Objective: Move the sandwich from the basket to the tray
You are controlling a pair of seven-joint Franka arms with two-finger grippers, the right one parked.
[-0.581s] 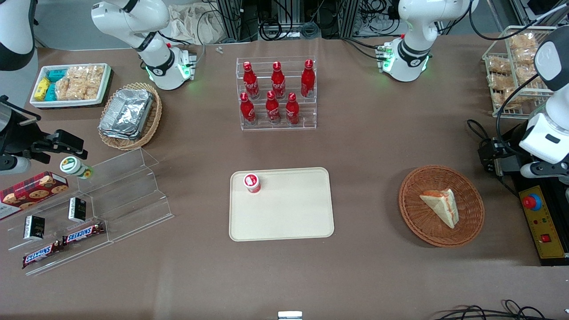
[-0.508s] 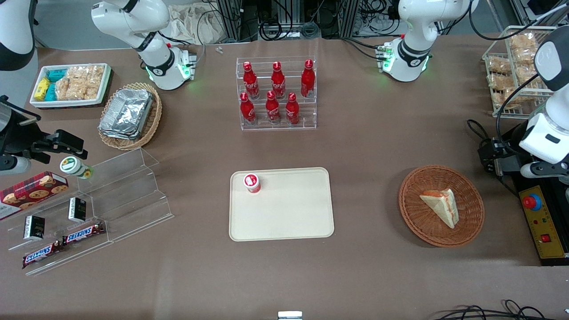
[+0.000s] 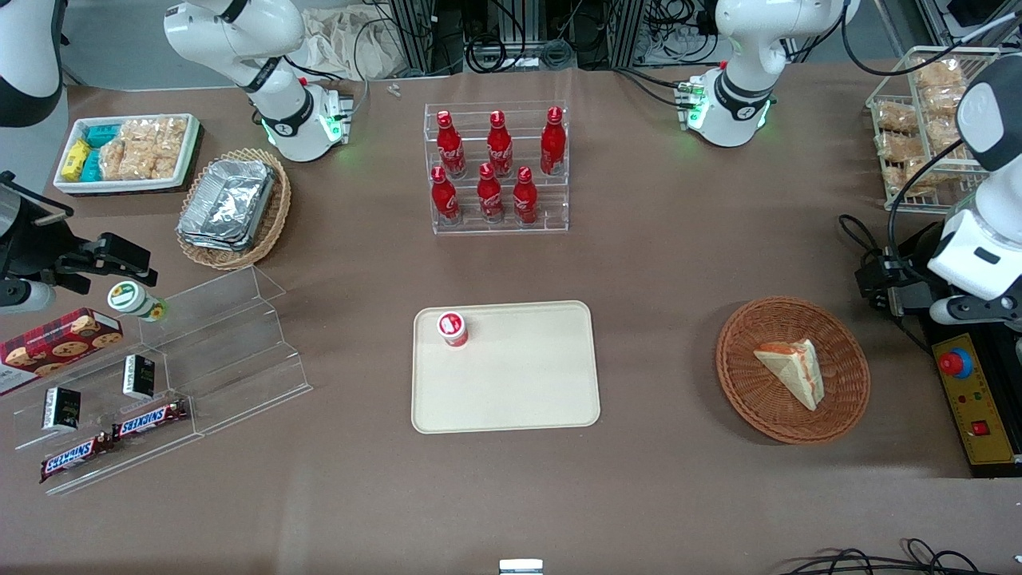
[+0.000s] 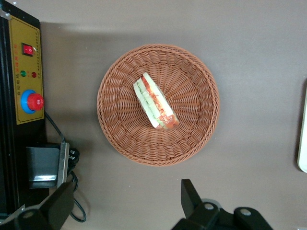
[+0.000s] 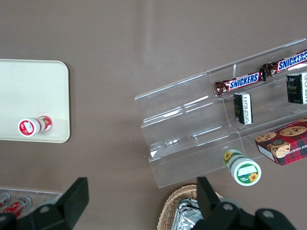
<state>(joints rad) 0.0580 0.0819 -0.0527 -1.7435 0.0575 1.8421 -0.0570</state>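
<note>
The left arm's black two-finger gripper hangs spread wide and empty above the brown tabletop, near the round reddish-brown wicker basket. The pale triangular sandwich lies in that basket's middle. The cream rectangular tray holds one small red-capped bottle at a corner.

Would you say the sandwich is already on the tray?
No, the sandwich lies in the basket, the open gripper above it.

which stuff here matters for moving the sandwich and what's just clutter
For the job: sandwich lying in the basket; tray; open end effector held above the table beside the basket.

Just lying about: cola bottles, small red-lidded bottle on the tray, Snickers bars, foil containers.
</note>
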